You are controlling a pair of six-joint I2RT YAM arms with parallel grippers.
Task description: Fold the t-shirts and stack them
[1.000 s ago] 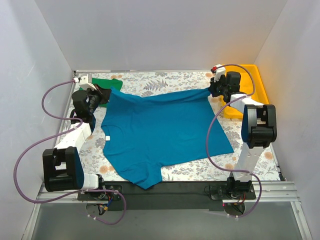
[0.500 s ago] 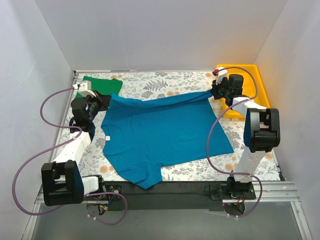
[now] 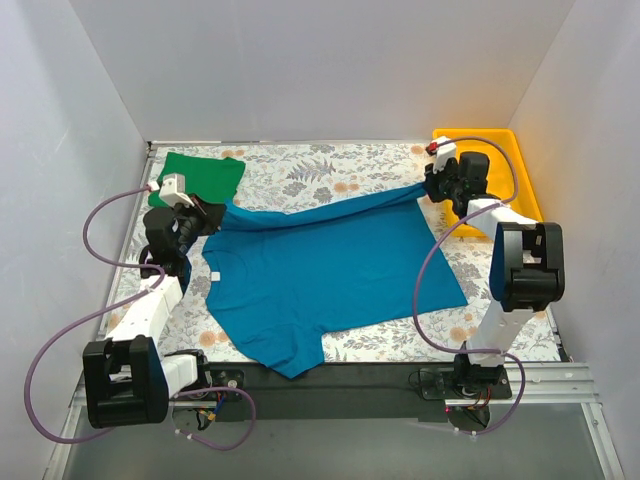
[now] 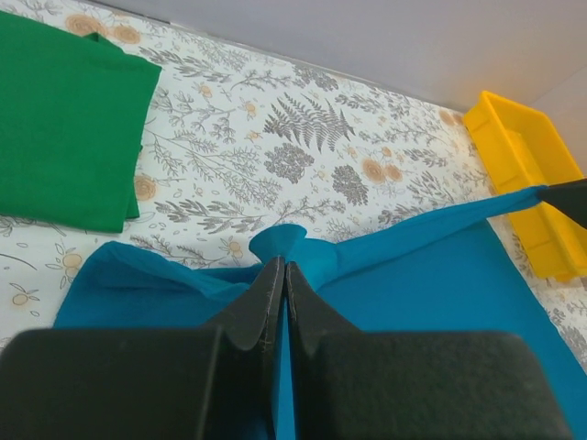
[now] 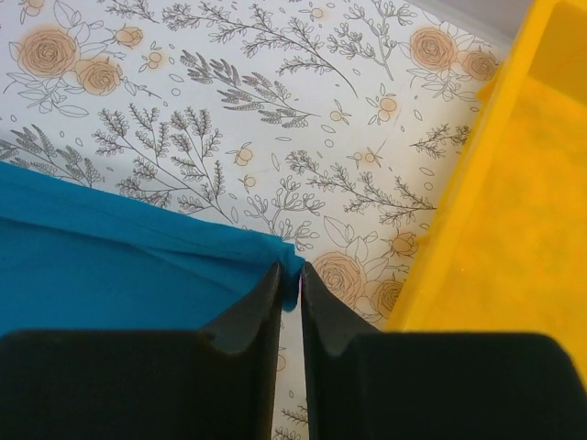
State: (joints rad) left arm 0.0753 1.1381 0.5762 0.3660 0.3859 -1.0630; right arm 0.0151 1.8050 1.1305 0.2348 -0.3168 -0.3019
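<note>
**Overhead view.** A plain teal-blue short-sleeved cloth t-shirt [image 3: 330, 270] lies spread over the middle of the floral-patterned table surface [image 3: 300, 165]. Its neck opening faces the left arm and one sleeve reaches the near edge. The shirt's far edge is raised off the surface and drawn into a taut ridge running between the two grippers.

**Left wrist view.** The left gripper [image 3: 213, 213] grips the far-left end of that ridge. Its two black fingers are pressed together, with a small bunch of teal cloth pinched at their tips.

**Right wrist view.** The right gripper [image 3: 428, 186] grips the far-right end. Its fingers are likewise pressed together on the corner of the fabric, near the wall of the yellow plastic tray [image 3: 500, 135]. The tray sits in the far-right corner of the table.

**Second garment.** A bright green cloth t-shirt [image 3: 200, 177], folded into a flat rectangle, lies in the far-left corner just beyond the left gripper. A strip of patterned surface shows between it and the teal-blue shirt.
</note>
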